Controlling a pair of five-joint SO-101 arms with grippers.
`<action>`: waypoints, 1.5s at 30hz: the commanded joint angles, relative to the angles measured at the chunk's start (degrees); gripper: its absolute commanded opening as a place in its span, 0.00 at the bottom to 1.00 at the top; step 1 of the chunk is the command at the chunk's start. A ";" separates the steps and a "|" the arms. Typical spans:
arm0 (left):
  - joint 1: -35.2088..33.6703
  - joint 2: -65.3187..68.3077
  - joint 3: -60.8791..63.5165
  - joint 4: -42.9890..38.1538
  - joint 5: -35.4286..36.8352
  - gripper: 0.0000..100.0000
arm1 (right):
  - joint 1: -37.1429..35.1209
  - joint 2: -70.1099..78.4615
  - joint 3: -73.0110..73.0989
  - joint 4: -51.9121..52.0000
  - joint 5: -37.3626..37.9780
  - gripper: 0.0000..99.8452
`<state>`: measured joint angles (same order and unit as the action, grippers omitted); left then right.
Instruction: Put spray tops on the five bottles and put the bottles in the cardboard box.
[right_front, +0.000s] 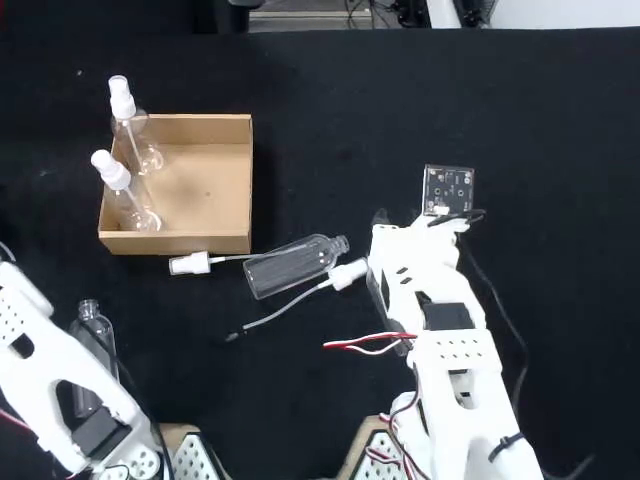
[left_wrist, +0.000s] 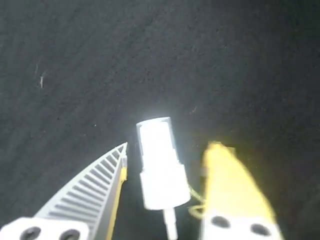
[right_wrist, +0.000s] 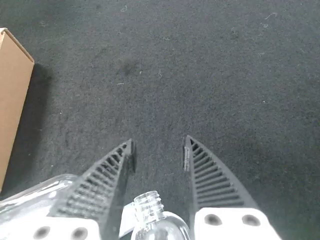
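The left hand (left_wrist: 170, 145) is seen spread, a white spray top (left_wrist: 160, 165) framed between its fingers with narrow gaps on either side. The right hand (right_wrist: 157, 145) is held part open, with an uncapped bottle neck (right_wrist: 147, 202) between its fingers. Two capped bottles (right_front: 113, 172) are stood in the cardboard box (right_front: 175, 243) near the worktop's (right_front: 520, 120) left edge.

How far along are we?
Done: two topped bottles are in the box. In hand: a bare bottle at the right hand, a top at the left hand. To do: fit those, then top the lying bottle and the far-left bottle with the two loose tops, and box all three.
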<state>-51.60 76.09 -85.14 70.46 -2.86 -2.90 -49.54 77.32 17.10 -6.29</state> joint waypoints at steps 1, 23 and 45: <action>0.48 2.02 -7.52 1.05 0.09 0.02 | 0.53 -1.19 -0.31 -1.14 0.53 0.14; 2.68 -12.75 -9.19 30.51 -1.58 0.03 | 0.53 -1.27 -0.31 -1.14 0.53 0.14; -1.19 -90.46 62.46 30.24 -20.04 0.03 | 1.05 -1.36 -6.64 9.93 0.53 0.14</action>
<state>-56.97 4.79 -32.92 100.62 -18.42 -2.90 -49.54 77.23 22.64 -6.29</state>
